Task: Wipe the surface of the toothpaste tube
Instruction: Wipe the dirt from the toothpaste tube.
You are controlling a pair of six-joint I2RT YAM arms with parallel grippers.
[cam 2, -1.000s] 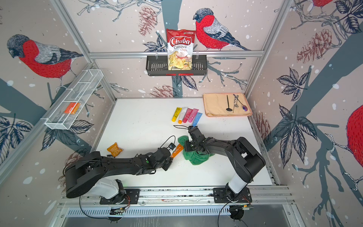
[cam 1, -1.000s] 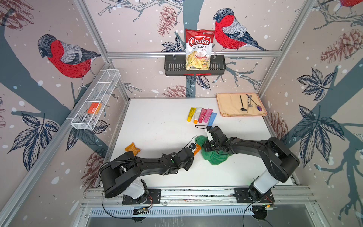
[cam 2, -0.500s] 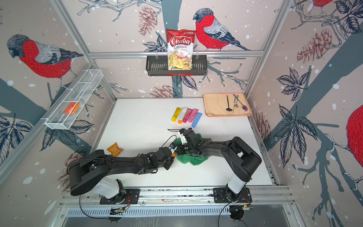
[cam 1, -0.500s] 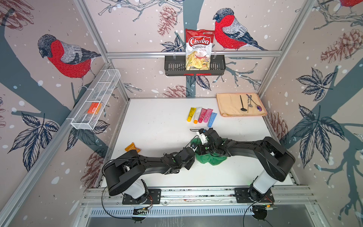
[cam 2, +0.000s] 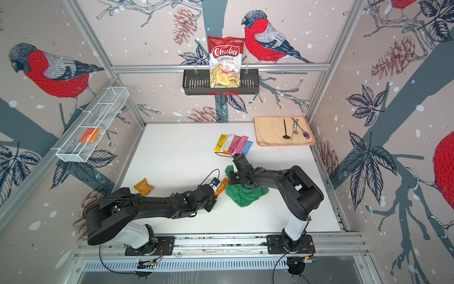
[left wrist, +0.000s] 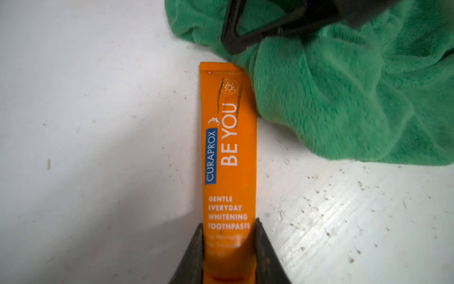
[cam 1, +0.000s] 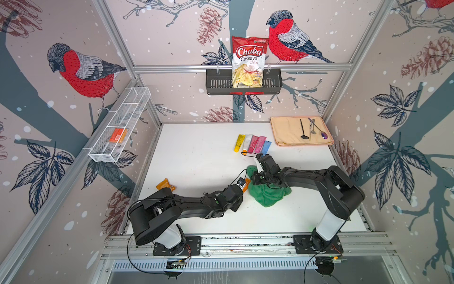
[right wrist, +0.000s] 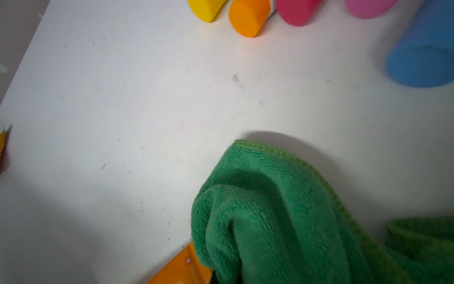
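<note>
Toothpaste tube corner under green cloth

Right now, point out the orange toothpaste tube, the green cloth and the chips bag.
orange toothpaste tube (left wrist: 228, 172): left wrist view, middle of its printed face.
green cloth (cam 1: 267, 196): in a top view, its bare front fold.
chips bag (cam 1: 248, 61): in a top view, its printed front.

Bright, even overhead light, so the white table only gets soft shadows under the arms. Both top views bow the frame rails near the edges. Left wrist: toothpaste tube print is sharp, dim and mushy closest to the camera. Right wrist is soft, green cloth and coloured caps blurred.
</note>
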